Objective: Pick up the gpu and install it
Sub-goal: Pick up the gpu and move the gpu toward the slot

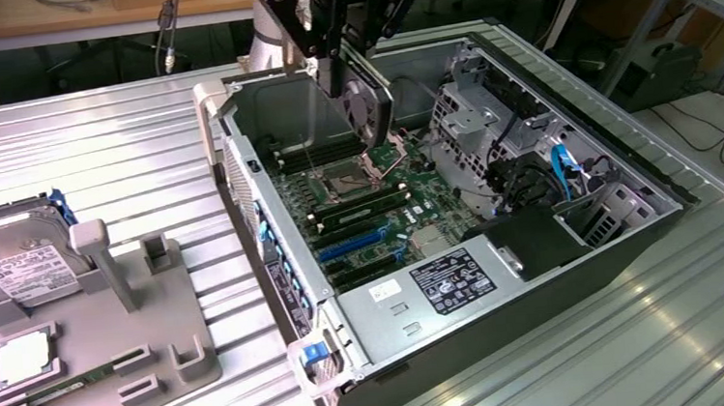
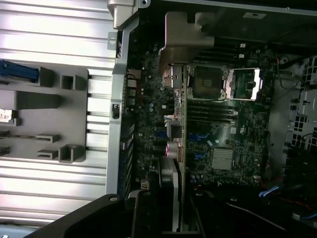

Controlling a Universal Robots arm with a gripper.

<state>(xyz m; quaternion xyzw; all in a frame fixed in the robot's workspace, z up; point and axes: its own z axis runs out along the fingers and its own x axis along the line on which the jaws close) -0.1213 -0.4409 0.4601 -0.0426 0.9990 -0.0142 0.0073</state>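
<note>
We see a ribbed, silver metal surface running across the exterior view. Two things lie directly on it. From the centre out toward 4 o'clock lies an open computer case, on its side with its inside facing up. At 8 o'clock, just beside the case but apart from it, sits a gray holder tray. We find a hard drive at the tray's 10 o'clock corner, with a square chip and a thin green memory stick lower on it.

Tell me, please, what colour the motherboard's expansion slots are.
The expansion slots are blue, clearest in the exterior view.
</note>
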